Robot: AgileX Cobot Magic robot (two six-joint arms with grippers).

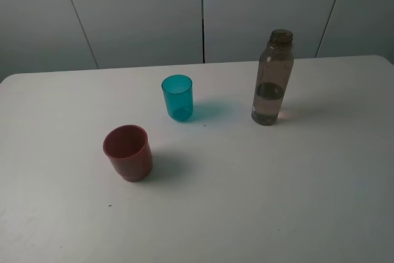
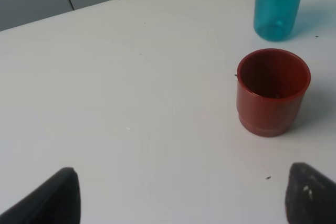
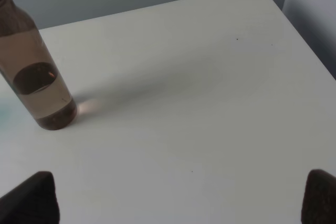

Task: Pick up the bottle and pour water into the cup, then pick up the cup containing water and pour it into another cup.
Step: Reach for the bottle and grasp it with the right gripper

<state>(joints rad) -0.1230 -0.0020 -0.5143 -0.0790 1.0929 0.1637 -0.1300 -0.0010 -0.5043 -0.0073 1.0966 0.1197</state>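
I see the smoky bottle [image 1: 271,78] upright on the white tabletop [image 1: 277,201], right side of the high view, with water in roughly its lower third. The teal tumbler [image 1: 177,97] stands upright near the middle, well apart from the bottle. The red cup [image 1: 128,153] is upright nearer the camera, left of the tumbler and apart from it. The left tool [image 2: 184,203] has its fingers spread wide and grips nothing, red cup ahead. The right tool [image 3: 176,203] is likewise spread, bottle ahead, untouched.

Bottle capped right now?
No: the bottle stands upright on the table with its threaded neck bare and open, no cap on it.
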